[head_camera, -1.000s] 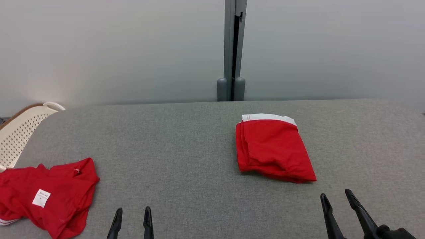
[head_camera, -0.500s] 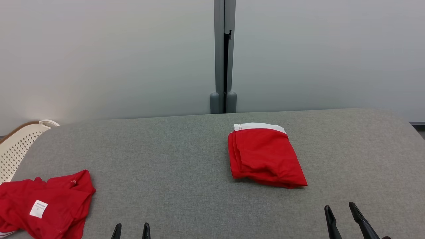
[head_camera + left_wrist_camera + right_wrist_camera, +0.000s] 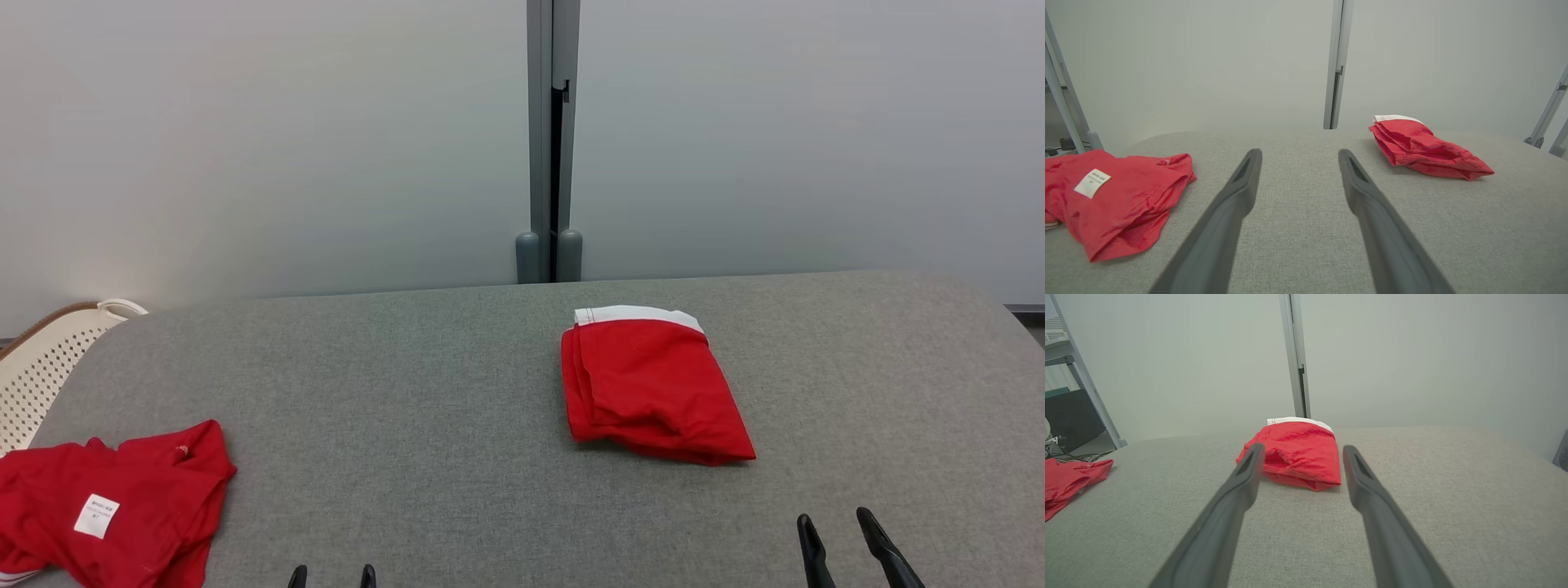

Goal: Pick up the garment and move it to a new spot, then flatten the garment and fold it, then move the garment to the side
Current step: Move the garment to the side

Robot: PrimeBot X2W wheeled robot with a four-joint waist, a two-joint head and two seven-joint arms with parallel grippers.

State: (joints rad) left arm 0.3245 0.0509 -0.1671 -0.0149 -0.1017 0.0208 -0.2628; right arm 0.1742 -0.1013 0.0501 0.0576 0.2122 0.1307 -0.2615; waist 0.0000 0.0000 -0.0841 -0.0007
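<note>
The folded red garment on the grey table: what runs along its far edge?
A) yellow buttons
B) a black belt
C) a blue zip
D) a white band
D: a white band lines the far edge of the folded red garment, which lies flat on the grey table.

red garments 2: folded garment point(image 3: 653, 384) far right, crumpled garment point(image 3: 114, 510) near left | basket point(image 3: 41, 359) 1 | grippers 2: left gripper point(image 3: 332, 573), right gripper point(image 3: 833, 517)
</note>
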